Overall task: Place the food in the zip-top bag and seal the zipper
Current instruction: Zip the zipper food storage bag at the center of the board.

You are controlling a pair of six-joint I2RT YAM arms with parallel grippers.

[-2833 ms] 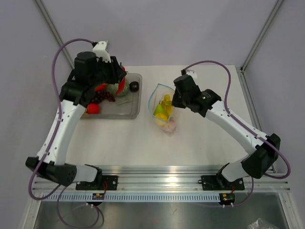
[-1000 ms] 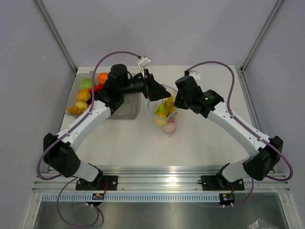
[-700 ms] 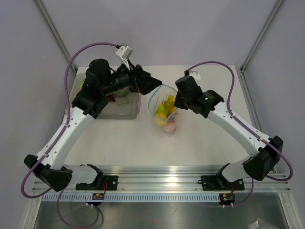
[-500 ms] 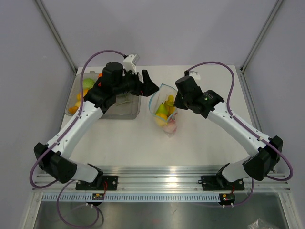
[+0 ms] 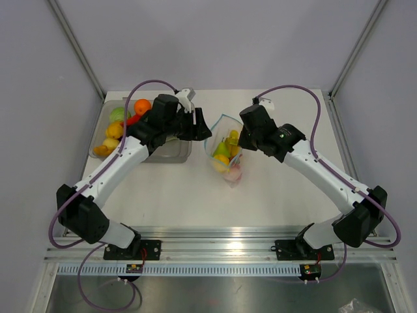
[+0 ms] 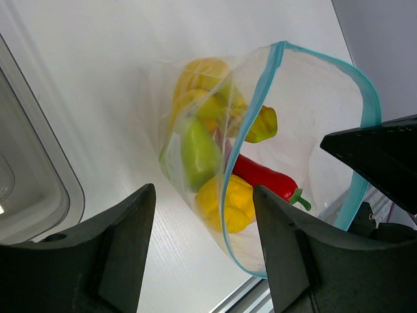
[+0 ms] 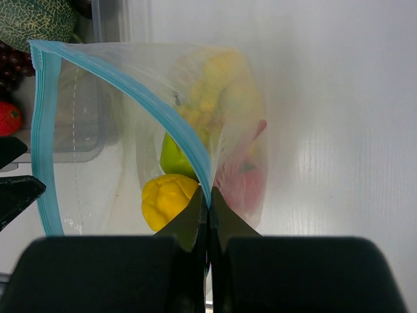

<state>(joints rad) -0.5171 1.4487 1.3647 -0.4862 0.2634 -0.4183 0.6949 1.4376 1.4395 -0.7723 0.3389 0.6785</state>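
The clear zip-top bag (image 5: pixel 225 153) stands at the table's middle with its mouth open. Its blue-teal zipper (image 7: pixel 130 91) arcs wide in the right wrist view. Inside are toy foods: a yellow pepper (image 6: pixel 229 201), a green fruit (image 6: pixel 199 153), a red pepper (image 6: pixel 264 177) and a yellow banana bunch (image 6: pixel 202 81). My right gripper (image 7: pixel 208 205) is shut on the zipper edge and holds the bag up. My left gripper (image 6: pixel 203 261) is open and empty, just left of the bag's mouth; it also shows in the top view (image 5: pixel 201 126).
A rigid clear tray (image 5: pixel 176 149) lies at the back left with more toy foods: an orange (image 5: pixel 143 105), a green fruit (image 5: pixel 117 113) and yellow pieces (image 5: pixel 112 132). A melon (image 7: pixel 32 19) and a red strawberry (image 7: pixel 8 117) show in the right wrist view.
My left arm has swung from the tray to the bag's mouth, pulled back, and now sits with open jaws just left of the bag. The right gripper kept its hold.
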